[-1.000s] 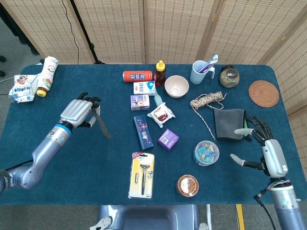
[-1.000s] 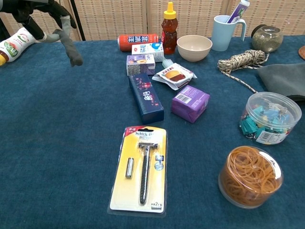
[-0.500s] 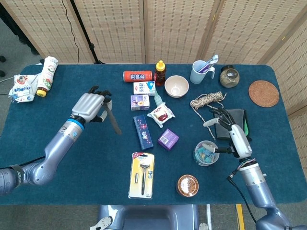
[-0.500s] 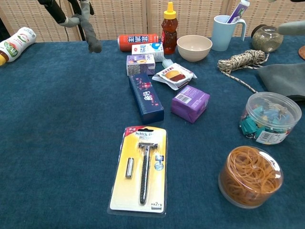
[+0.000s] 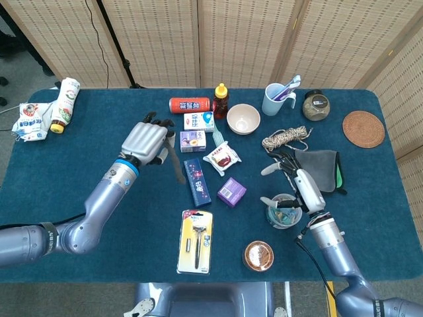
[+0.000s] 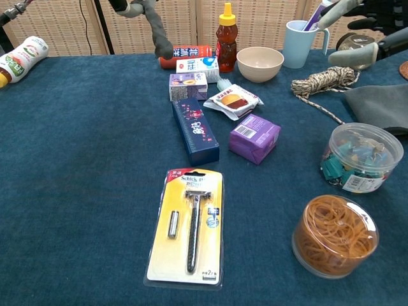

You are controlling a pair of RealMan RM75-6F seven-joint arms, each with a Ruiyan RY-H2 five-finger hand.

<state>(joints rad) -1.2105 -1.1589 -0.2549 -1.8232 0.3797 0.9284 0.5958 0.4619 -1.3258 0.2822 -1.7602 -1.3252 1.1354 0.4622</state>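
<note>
My right robot hand [image 5: 291, 177], fingers spread and holding nothing, hovers over the clip tub [image 5: 284, 211], which lies just toward six o'clock.

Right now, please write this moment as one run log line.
left robot hand: partly closed, left of blue box | right robot hand: open, over clip jar

Left of centre, the left hand [image 5: 147, 141] hovers over the bench [image 5: 79, 191] beside a dark blue box [image 5: 196, 181], while at lower right the right hand [image 5: 296, 187] spreads its fingers [image 5: 269, 169] above a tub of clips [image 5: 283, 212].
</note>
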